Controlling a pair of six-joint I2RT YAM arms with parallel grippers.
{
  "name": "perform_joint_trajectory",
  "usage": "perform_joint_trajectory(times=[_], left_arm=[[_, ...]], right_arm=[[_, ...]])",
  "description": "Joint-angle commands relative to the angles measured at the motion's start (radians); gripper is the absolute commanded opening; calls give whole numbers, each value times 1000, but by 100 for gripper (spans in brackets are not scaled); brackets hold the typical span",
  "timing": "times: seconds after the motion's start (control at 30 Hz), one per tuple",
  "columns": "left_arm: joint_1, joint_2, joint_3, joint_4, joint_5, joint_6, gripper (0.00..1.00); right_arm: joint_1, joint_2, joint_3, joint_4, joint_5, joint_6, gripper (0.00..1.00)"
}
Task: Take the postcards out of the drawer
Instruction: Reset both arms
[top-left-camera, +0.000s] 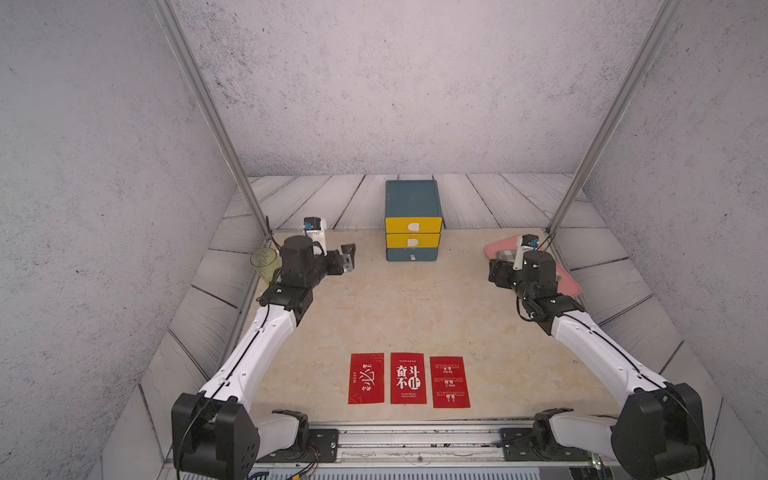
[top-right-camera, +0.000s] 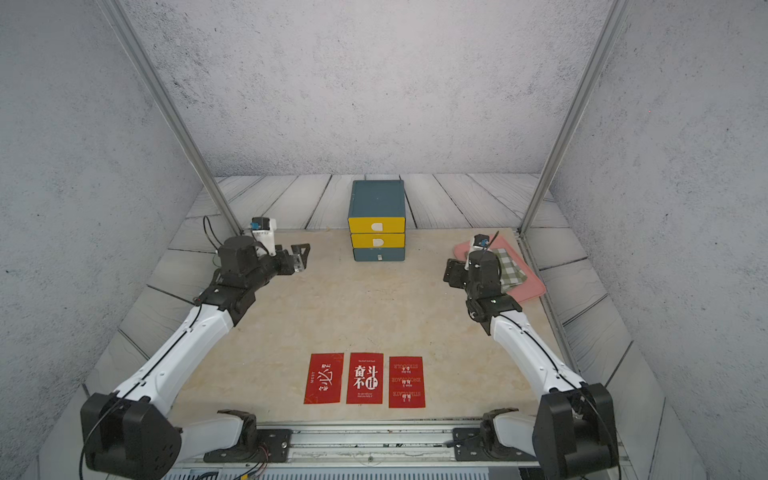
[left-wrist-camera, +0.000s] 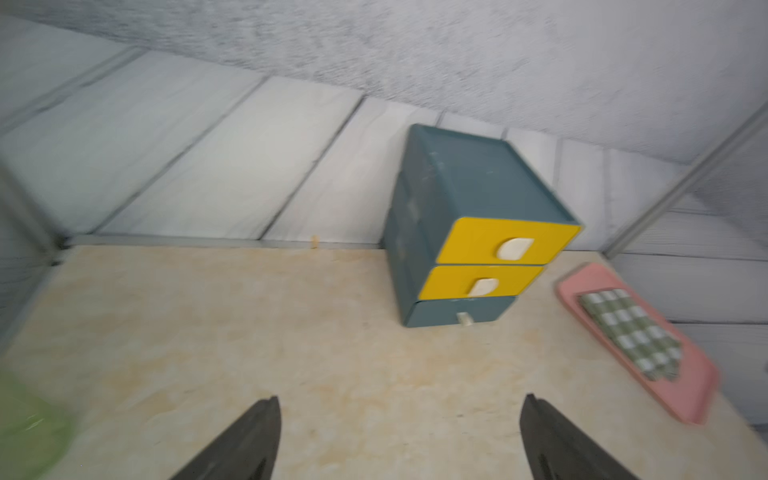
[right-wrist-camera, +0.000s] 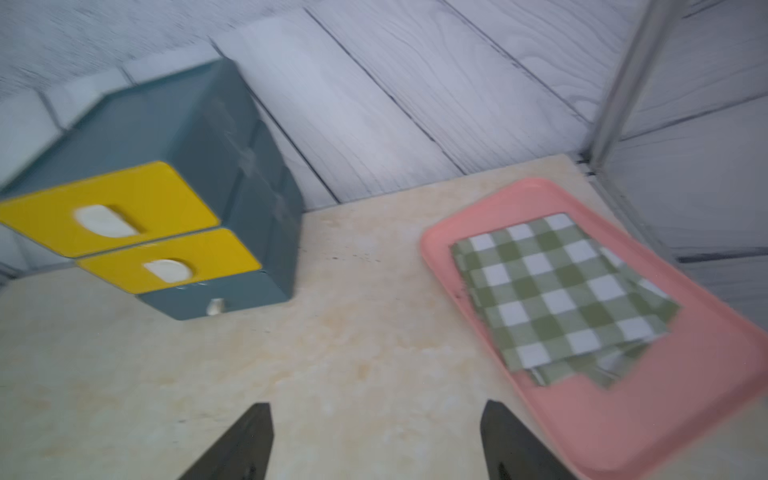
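Three red postcards (top-left-camera: 366, 378) (top-left-camera: 408, 378) (top-left-camera: 451, 382) lie flat in a row on the beige table near its front edge, seen in both top views (top-right-camera: 365, 378). The teal drawer unit (top-left-camera: 411, 220) (top-right-camera: 377, 220) (left-wrist-camera: 478, 232) (right-wrist-camera: 166, 208) stands at the back middle. Its two yellow drawers and its teal bottom drawer are all pushed in. My left gripper (top-left-camera: 349, 257) (top-right-camera: 301, 257) (left-wrist-camera: 401, 399) hovers left of the unit, open and empty. My right gripper (top-left-camera: 493, 272) (top-right-camera: 451, 272) (right-wrist-camera: 377, 404) is off to the unit's right, open and empty.
A pink tray (top-left-camera: 569, 286) (top-right-camera: 532, 286) (left-wrist-camera: 685, 395) (right-wrist-camera: 665, 415) holding a folded green-checked cloth (top-right-camera: 509, 266) (right-wrist-camera: 557, 291) lies at the back right, beside the right gripper. A green cup (top-left-camera: 262, 262) stands at the table's left edge behind the left arm.
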Motion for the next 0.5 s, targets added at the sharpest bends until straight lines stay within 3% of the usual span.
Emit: perform_joint_trajectory(times=[0.0,0.07,0.17,0.23,0.27,0.47], left_arm=[[32,-44,-204,143,-236,160,96],[55,-62,-327,275,-301,179,96],[129,-24,-437,413,-292,161,96],[180,59,-464,504,-265,142,96],[192,90,-466,530,-240,142,96],[219,340,-505,867,-147,184,96]], right_arm=[[-50,52,-86,17,64,-168,91],[-69,104,-128,109,54,-162,95],[-78,187,-217,332,50,-184,100],[-86,251,-235,426,95,-187,99],[-94,252,-210,362,95,-185,99],[-137,286,-423,806,103,-185,99]])
